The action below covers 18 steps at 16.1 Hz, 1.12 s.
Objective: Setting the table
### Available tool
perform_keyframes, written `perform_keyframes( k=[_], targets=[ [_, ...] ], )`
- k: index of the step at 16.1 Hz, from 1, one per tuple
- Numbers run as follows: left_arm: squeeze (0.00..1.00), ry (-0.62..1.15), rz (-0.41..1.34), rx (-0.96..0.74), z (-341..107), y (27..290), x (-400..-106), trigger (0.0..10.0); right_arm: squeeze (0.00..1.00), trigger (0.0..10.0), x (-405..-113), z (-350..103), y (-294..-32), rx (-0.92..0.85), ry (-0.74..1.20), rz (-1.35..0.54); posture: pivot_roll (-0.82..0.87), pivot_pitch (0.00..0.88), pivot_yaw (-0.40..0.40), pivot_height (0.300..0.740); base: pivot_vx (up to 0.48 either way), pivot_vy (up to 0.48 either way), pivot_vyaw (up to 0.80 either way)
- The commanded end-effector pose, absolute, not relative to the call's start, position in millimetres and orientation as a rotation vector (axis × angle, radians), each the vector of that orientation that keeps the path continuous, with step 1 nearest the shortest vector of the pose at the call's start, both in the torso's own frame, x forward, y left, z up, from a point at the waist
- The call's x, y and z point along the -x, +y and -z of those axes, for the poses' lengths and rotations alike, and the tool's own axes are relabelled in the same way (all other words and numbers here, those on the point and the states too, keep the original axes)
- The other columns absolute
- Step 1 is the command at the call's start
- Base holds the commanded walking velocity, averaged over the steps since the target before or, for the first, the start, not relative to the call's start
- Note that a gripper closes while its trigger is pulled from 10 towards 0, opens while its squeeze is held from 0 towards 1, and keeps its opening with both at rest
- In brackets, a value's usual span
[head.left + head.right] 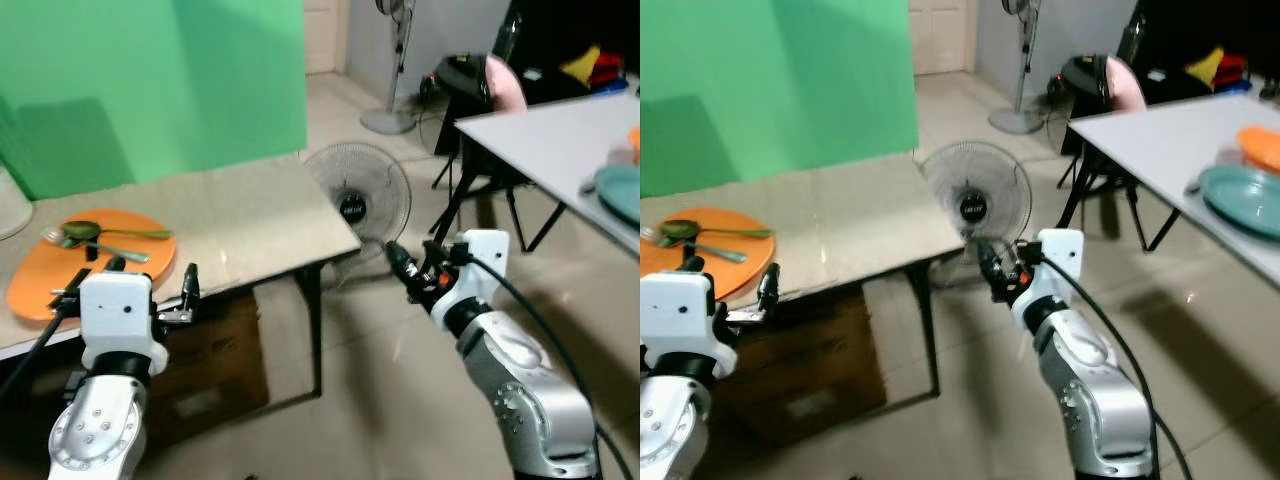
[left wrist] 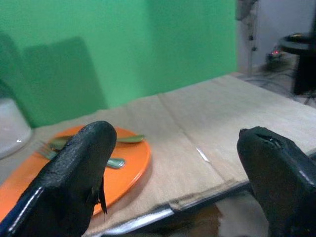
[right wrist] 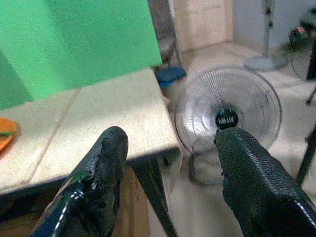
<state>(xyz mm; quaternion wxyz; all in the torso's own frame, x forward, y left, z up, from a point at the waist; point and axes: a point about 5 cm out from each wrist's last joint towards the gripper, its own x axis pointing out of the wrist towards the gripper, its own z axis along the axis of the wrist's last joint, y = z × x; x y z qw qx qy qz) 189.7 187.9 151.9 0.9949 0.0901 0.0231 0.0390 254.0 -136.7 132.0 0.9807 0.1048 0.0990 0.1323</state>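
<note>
Left pincer (image 1: 150, 285) gaped wide, empty, near flat orange plastic plate (image 1: 40, 275) on beige tabletop (image 1: 250, 225). Right pincer (image 3: 170, 185) wide, empty. Risk: plate slipping off tabletop edge if nudged.

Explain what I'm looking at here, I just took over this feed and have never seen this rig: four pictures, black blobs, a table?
It is a humanoid robot with two silver arms, each ending in two black fingers. The two wide pictures come from cameras in its head, looking down and forward. The other two come from cameras on its wrists, so the black blobs are the fingers seen close up. The left gripper hovers at the near edge of a beige table, open and empty. The right gripper hangs past the table's corner, pointing at a floor fan, also open and empty. On the table lies an orange plate carrying a spoon and a fork. A white table to the right holds a teal plate.
</note>
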Motion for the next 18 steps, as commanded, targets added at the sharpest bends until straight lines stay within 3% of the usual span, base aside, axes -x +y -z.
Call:
perform_keyframes(
  k=[1,4,12,18],
  targets=[
    [0.00,0.041,-0.090,-0.194,-154.8,190.7,-188.1,10.0,0.00,10.0,-254.8,-133.5,-134.9,-0.221,0.203,-0.279,-0.06,0.000,0.035,0.740,0.000,0.356,0.00],
    [0.00,0.022,-0.103,-0.155,-157.4,188.2,-186.1,10.0,0.00,10.0,-252.6,-133.4,-130.8,-0.213,0.212,-0.315,-0.06,0.000,0.045,0.740,0.000,0.000,0.00],
    [0.00,0.023,-0.099,-0.166,-156.4,185.4,-179.8,10.0,0.00,10.0,-257.9,-137.0,-127.6,-0.159,0.189,-0.352,-0.05,0.000,0.029,0.740,0.227,0.000,0.79],
    [0.00,0.021,-0.084,-0.176,-156.2,185.7,-182.8,10.0,0.00,10.0,-267.4,-142.2,-126.6,-0.142,0.157,-0.366,-0.05,0.000,0.033,0.740,0.321,0.000,0.00]
  ],
)
